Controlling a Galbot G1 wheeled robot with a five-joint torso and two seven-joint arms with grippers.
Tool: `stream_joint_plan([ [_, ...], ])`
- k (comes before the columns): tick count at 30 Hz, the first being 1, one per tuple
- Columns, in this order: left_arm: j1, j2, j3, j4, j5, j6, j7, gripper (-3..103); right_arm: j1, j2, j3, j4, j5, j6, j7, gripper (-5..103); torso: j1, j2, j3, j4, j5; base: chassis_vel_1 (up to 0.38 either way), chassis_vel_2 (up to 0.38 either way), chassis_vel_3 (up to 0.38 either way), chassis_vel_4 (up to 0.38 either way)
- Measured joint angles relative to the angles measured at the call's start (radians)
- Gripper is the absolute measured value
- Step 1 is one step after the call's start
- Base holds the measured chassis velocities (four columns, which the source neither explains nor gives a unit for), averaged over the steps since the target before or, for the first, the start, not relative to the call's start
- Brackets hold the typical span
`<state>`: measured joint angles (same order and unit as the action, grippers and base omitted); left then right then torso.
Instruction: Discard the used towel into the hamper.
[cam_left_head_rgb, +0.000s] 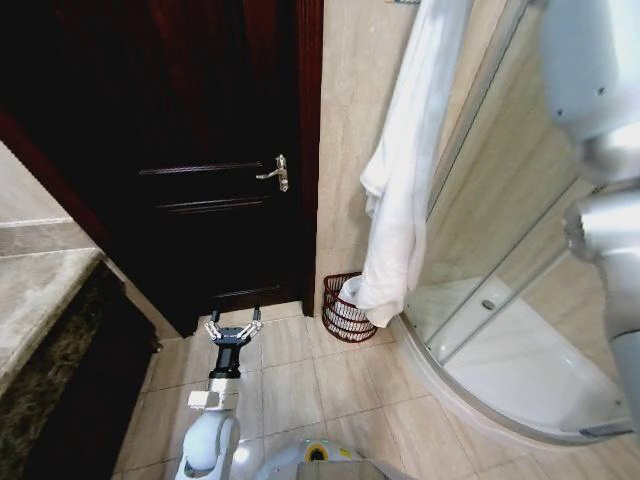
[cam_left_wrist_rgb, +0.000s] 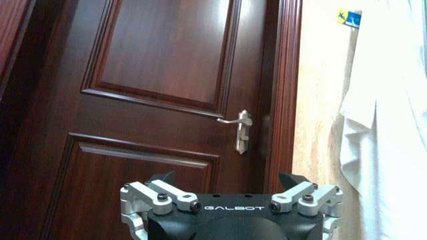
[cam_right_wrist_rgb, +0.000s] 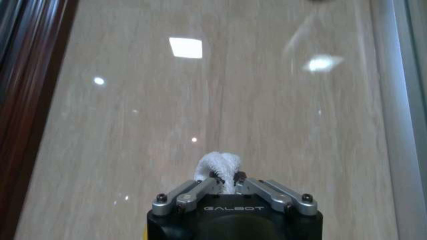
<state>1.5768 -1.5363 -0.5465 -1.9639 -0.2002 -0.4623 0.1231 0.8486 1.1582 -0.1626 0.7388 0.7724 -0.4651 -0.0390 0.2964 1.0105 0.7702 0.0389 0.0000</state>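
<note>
**Towel held high, hem already at the hamper**

The right gripper (cam_right_wrist_rgb: 225, 186) is clamped on a bunch of the white towel (cam_left_head_rgb: 400, 190), its jaws pinched together with a tuft of cloth poking out between them, close to the beige tiled wall (cam_right_wrist_rgb: 220, 90). In the head view the right arm (cam_left_head_rgb: 600, 150) reaches up at the right edge, and the towel hangs from the top of the frame in one long drop along the wall, between the dark wooden door (cam_left_head_rgb: 200, 130) and the curved glass shower screen (cam_left_head_rgb: 500, 200).

The hamper (cam_left_head_rgb: 345, 310) stands on the floor tiles at the far side, against the wall and just right of the door. The towel's lower end hangs at its rim, and white cloth shows inside, though whether that is this towel's hem is hard to tell.

The left gripper (cam_left_head_rgb: 234, 331) hovers well above the floor, pointing toward the door, fingers spread wide and holding nothing.

By the look of it, the pick-up is done and the towel is lined up above the hamper. What remains is lowering the cloth in and letting go.
</note>
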Motion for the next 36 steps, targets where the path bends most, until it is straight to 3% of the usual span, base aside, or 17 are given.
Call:
stream_joint_plan([
  [4, 0.009, 0.004, -0.006, 0.001, -0.016, -0.014, 0.000, 100, 0.030, 0.046, 0.030, -0.088, -0.058, 0.033, -0.024, 4, 0.000, 0.000, 0.000, 0.0002, -0.0004, 0.000, 0.000, 0.000, 0.000],
  [10, 0.027, 0.008, -0.017, 0.006, -0.032, -0.037, 0.000, 100, -0.012, 0.060, 0.063, -0.088, -0.109, 0.039, -0.020, 4, 0.000, 0.000, 0.000, 0.0002, -0.0005, 0.000, 0.000, 0.000, 0.000],
  [15, 0.043, 0.016, -0.024, 0.022, -0.048, -0.059, 0.000, 100, -0.125, 0.020, 0.075, -0.053, -0.151, 0.058, 0.003, 4, 0.000, 0.000, 0.000, 0.0004, 0.0005, 0.000, 0.000, 0.000, 0.000],
  [24, 0.026, 0.012, -0.017, 0.037, -0.042, -0.060, 0.005, 100, -0.307, -0.079, 0.093, 0.081, -0.125, 0.072, 0.028, 4, 0.000, 0.000, 0.000, 0.0000, 0.0001, 0.000, 0.000, 0.000, 0.000],
  [31, 0.020, 0.005, -0.008, 0.028, -0.026, -0.043, 0.004, 100, -0.257, -0.085, 0.101, 0.034, -0.137, 0.093, -0.002, 4, 0.000, 0.000, 0.000, 0.0004, 0.0001, 0.000, 0.000, 0.000, 0.000],
  [33, 0.017, 0.002, -0.001, 0.028, -0.017, -0.042, 0.002, 100, -0.221, -0.086, 0.099, 0.018, -0.139, 0.095, -0.010, 4, 0.000, 0.000, -0.001, 0.0000, -0.0017, 0.000, 0.000, 0.000, 0.000],
  [36, 0.019, -0.003, 0.004, 0.028, -0.011, -0.042, 0.000, 100, -0.221, -0.089, 0.095, 0.018, -0.137, 0.097, -0.013, 4, 0.000, 0.000, -0.001, -0.0001, -0.0004, 0.000, 0.000, 0.000, 0.000],
])
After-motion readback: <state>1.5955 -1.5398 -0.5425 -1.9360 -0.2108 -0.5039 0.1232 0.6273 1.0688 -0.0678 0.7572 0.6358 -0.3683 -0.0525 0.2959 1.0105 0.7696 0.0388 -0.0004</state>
